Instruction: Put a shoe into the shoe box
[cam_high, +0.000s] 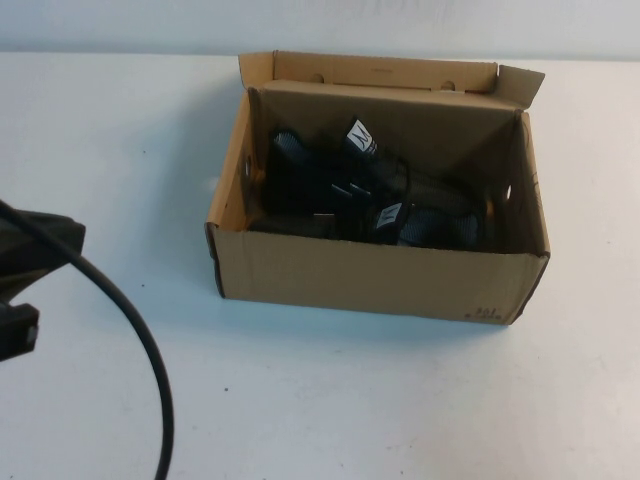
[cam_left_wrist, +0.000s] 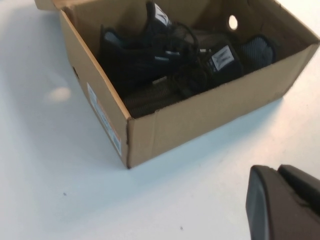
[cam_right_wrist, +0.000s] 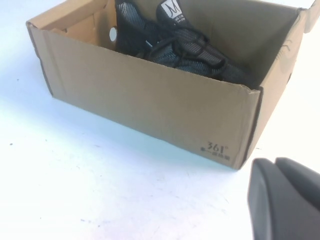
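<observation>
The brown cardboard shoe box (cam_high: 370, 275) stands open in the middle of the table, its flap lid folded back at the far side. Two black mesh sneakers lie inside, one shoe (cam_high: 310, 175) toward the left and far side, the other shoe (cam_high: 430, 225) toward the front right, each with a white tongue tag. They also show in the left wrist view (cam_left_wrist: 145, 55) and the right wrist view (cam_right_wrist: 185, 47). My left gripper (cam_left_wrist: 280, 172) is shut and empty, high over the table left of the box. My right gripper (cam_right_wrist: 275, 165) is shut and empty, in front of the box's right corner (cam_right_wrist: 245, 125).
My left arm (cam_high: 30, 250) and its black cable (cam_high: 140, 330) fill the near left edge of the high view. The right arm is out of the high view. White table (cam_high: 400, 400) lies around the box.
</observation>
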